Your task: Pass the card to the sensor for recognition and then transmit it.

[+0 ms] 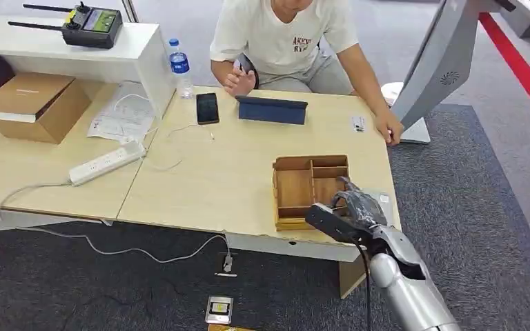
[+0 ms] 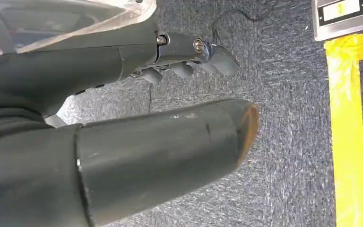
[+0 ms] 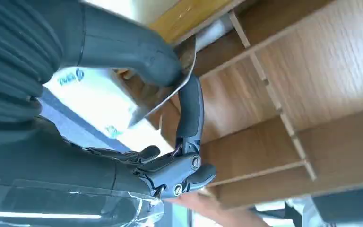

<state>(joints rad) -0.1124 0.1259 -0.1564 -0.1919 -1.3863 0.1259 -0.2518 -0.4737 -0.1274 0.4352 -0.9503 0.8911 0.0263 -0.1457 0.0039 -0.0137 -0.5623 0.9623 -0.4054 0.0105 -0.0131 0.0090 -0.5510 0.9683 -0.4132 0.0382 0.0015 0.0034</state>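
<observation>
Step in hand: the card is being taken from the wooden tray at the table's near right corner; judged early, the sensor not identified.
Right hand: closed on the card, pinched between thumb and a finger.
Left hand: hung over grey carpet, fingers open, nothing held.
Card orientation: tilted; long axis apparently slanted up out of the compartment, exact heading unclear.
Next move: a lift clear of the dividers is called for, grip kept firm.
</observation>
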